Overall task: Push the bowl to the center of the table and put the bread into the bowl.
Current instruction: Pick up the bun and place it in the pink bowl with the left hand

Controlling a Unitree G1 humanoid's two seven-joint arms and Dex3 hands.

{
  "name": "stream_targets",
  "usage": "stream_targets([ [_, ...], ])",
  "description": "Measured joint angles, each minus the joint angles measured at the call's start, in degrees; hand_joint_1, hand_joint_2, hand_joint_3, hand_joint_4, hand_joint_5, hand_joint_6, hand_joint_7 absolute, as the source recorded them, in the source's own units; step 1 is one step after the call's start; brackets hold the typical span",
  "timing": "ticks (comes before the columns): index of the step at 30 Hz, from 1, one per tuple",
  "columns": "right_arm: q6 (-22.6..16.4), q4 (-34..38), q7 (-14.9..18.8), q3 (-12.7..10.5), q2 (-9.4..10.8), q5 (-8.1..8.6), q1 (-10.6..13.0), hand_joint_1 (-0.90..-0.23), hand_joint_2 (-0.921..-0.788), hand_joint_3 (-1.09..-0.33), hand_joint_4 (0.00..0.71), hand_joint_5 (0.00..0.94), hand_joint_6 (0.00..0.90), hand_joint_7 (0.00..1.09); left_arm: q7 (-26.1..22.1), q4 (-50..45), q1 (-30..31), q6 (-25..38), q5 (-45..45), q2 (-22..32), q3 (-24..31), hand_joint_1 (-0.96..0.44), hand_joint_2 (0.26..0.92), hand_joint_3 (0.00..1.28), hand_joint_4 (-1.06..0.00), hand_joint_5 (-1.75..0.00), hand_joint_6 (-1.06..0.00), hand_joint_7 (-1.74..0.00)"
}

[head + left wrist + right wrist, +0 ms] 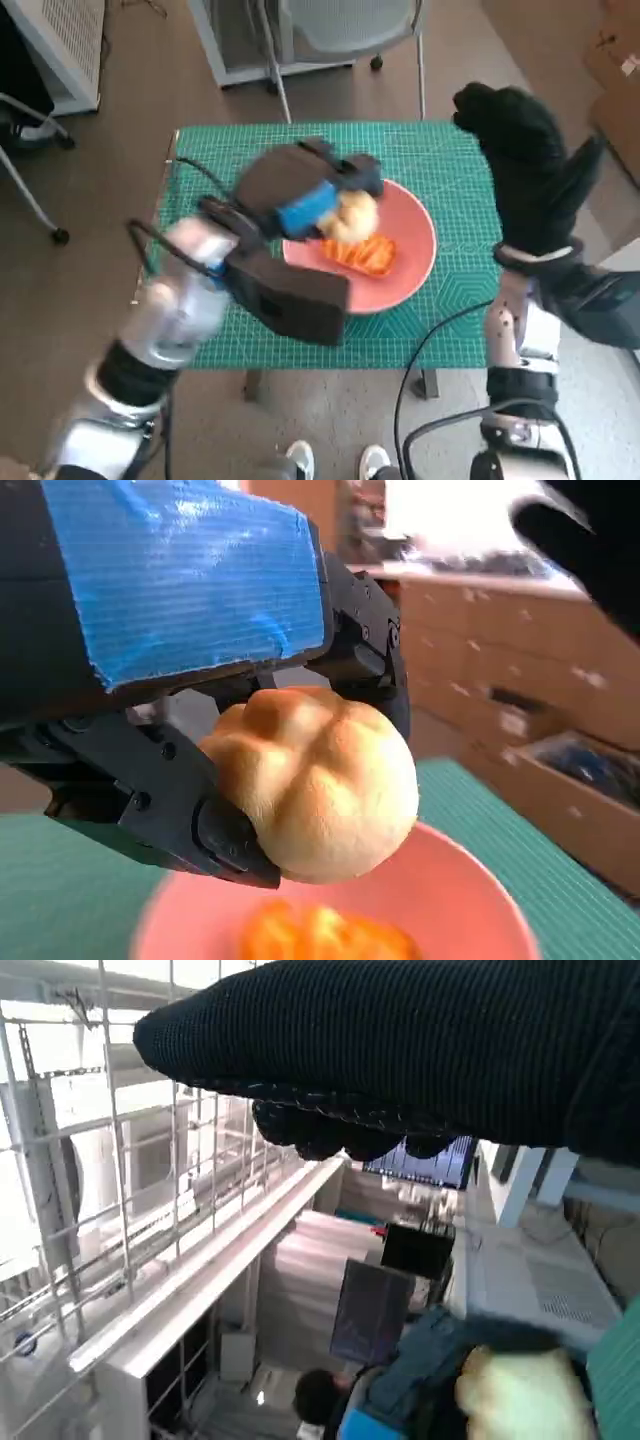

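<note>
The left hand (pixel 300 205) held the bread (pixel 315 780) just above the pink bowl (pixel 415 270), which sat near the table's (pixel 450 150) middle. The roll looked light and soft, best cradled round its sides without squeezing. The right hand (pixel 530 165), raised beside the table, seemingly held nothing, fingers apart.

A small surface covered with a green gridded cutting mat (pixel 440 160) stands on a brown floor (pixel 120 110). Beyond its far edge sits a grey mesh-backed office chair on castors (pixel 345 25), with a white slatted panel (pixel 60 30) off to one side. Corrugated cardboard boxes (pixel 615 70) lie at the other side of the floor. The left wrist view shows a row of stacked cardboard boxes under a pale counter, brightly lit from behind. The right wrist view shows a white wire grid rack (pixel 110 1150), a dark monitor screen (pixel 415 1250) and a person (pixel 320 1395) seated low.
</note>
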Motion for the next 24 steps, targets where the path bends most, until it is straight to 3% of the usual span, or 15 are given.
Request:
stream_targets([
  [8,0.59,-1.07,-0.32,-0.38,-0.39,0.05,1.15,-0.595,-0.921,-0.638,0.344,0.001,0.391,0.0,0.51,7.1,-0.29,-1.69,0.16,-2.27,-1.1,0.0,0.918,0.01,-0.82,-1.04,-0.63,-1.15],
  [13,1.16,-2.17,-0.89,-0.37,-0.39,-0.02,1.41,-0.593,-0.921,-0.64,0.346,0.002,0.393,0.0,0.63,10.5,-0.46,-1.84,0.26,-3.24,-1.58,0.0,0.92,0.07,-0.76,-1.17,-0.56,-1.15],
  [14,1.24,-2.41,-1.03,-0.35,-0.39,-0.11,1.47,-0.592,-0.921,-0.641,0.346,0.002,0.394,0.01,0.63,10.97,-0.47,-1.79,0.26,-3.37,-1.58,-0.01,0.887,0.07,-0.65,-0.93,-0.5,-0.95],
  [17,1.71,-3.16,-1.65,-0.29,-0.39,-0.36,1.78,-0.591,-0.921,-0.642,0.345,0.001,0.394,0.01,0.6,11.88,-0.48,-1.25,0.13,-3.96,-1.54,-0.03,0.865,0.03,-0.64,-0.42,-0.54,-0.51],
  [20,2.08,-3.89,-2.14,-0.22,-0.38,-0.45,2.14,-0.589,-0.921,-0.642,0.345,0.001,0.394,0.01,0.46,12.22,-0.46,-0.76,-0.28,-4.48,-1.35,-0.14,0.826,0.02,-0.37,-0.14,-0.41,-0.25],
  [24,2.54,-4.46,-2.57,-0.11,-0.39,-0.55,2.48,-0.588,-0.921,-0.642,0.346,0.001,0.394,0.0,0.39,12.21,-0.37,-0.75,-1.93,-4.84,-0.52,-0.26,0.814,0.02,-0.21,-0.04,-0.32,-0.12],
])
